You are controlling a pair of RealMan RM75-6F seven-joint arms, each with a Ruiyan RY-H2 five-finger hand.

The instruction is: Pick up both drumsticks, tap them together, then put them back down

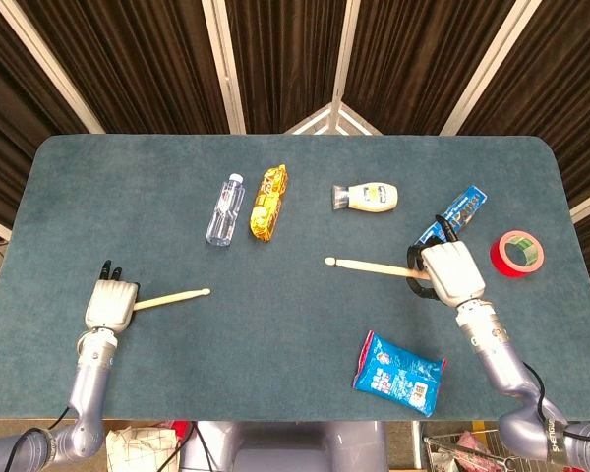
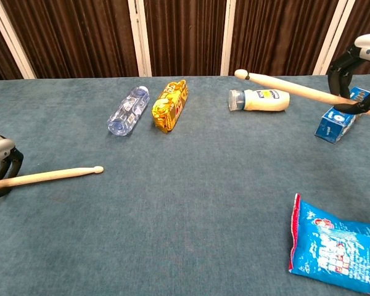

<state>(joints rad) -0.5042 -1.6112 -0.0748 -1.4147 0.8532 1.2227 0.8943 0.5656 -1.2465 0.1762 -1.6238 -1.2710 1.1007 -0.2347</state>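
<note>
Drumsticks are both in your hands: your left hand [image 1: 111, 303] grips the butt of the left drumstick [image 1: 173, 298], which points toward the middle of the bench [image 1: 295, 393] with its tip low over the cloth; whether the tip touches the cloth cannot be told. Your right hand [image 1: 450, 272] grips the right drumstick [image 1: 369, 265] by its butt; in the chest view it is clearly raised, its tip above the mayonnaise bottle [image 2: 262, 99]. The two sticks are well apart, tips facing each other. Behind your right hand lies a blue box [image 1: 454, 216], and a red tape roll [image 1: 518, 253] sits just to its right. A blue snack bag [image 1: 397, 375] lies near the front edge. A water bottle [image 1: 224, 208] and a yellow packet [image 1: 268, 202] lie side by side further back.
</note>
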